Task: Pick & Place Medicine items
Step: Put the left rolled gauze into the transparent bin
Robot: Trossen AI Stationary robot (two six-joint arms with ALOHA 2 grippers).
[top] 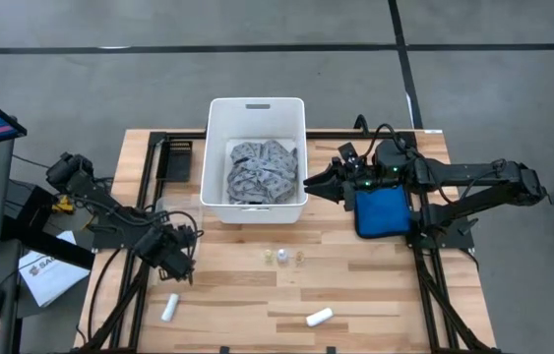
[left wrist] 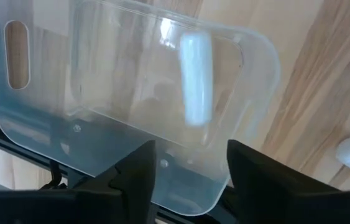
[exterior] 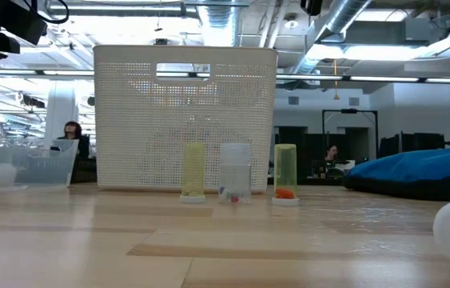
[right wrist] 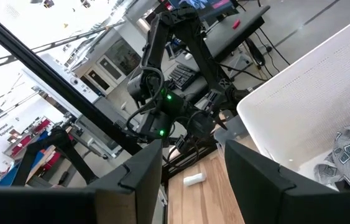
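Note:
One white tube [left wrist: 196, 78] lies inside a clear plastic tray [left wrist: 44, 137] at the table's left. Two more white tubes lie on the wood near the near edge [top: 170, 308] [top: 319, 317]. Three small vials stand upright in a row before the bin: yellowish [exterior: 193, 172], clear [exterior: 235, 172], and greenish [exterior: 285, 172]. My left gripper [left wrist: 190, 180] is open over the tray's edge, its fingers apart from the tube. My right gripper [right wrist: 193, 174] is open, raised beside the white bin's [top: 257, 108] right wall, touching nothing.
The white perforated bin stands at the table's far middle and holds a grey patterned cloth [top: 262, 172]. A blue padded pouch [top: 380, 211] lies under the right arm. Bare wood stretches between the vials and the near edge. People sit in the room beyond the table.

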